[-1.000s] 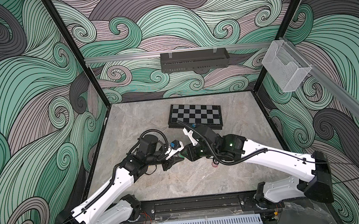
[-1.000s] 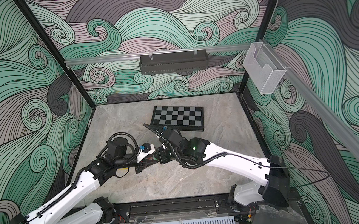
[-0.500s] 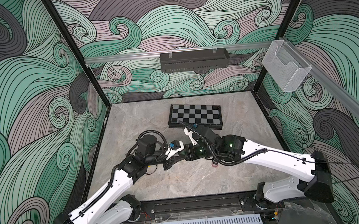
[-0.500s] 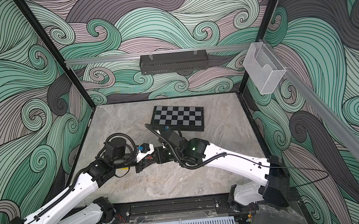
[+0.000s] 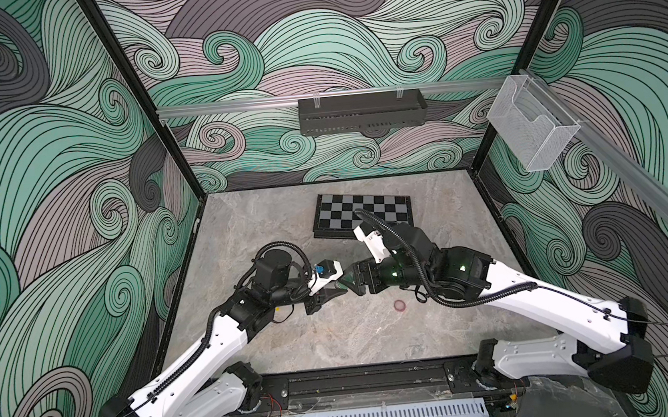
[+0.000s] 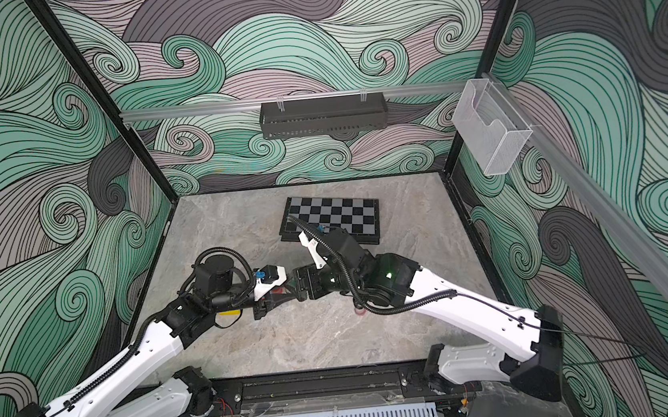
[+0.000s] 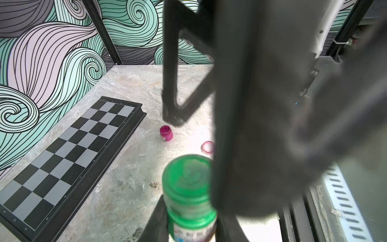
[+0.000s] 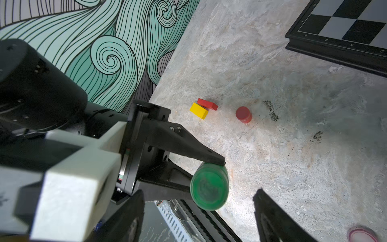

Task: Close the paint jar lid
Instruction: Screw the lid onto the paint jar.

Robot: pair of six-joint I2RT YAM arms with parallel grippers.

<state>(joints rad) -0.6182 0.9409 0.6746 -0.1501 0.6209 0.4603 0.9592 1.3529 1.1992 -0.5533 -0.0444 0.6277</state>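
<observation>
- The green jar (image 7: 192, 226) is up in the air over the middle of the table (image 5: 295, 347). It is tipped on its side. Its lid (image 7: 187, 178) sits on its mouth and faces 3 o'clock.
- The left pincer (image 8: 202, 175) is closed tight on the jar's body, with one finger on each side.
- The right pincer (image 8: 199, 191) is wide open and holds nothing. Its two fingers stand one on each side of the lid and do not touch it.
- I think the step now is to turn the lid tight. I cannot tell if it is tight yet.
- To do it well, the right pincer should close on the lid's edge only, not on the jar's neck. It should sit square on the lid so the lid does not tip.
- The left pincer should hold hard so the jar does not spin with the lid.
- A pink lid (image 5: 399, 304) lies on the table at 4 o'clock from the green jar. An open pink jar (image 7: 166, 133) stands near it.
- The chessboard (image 5: 362, 219) lies at 12 o'clock. The arms should stay high so they knock nothing over.
</observation>
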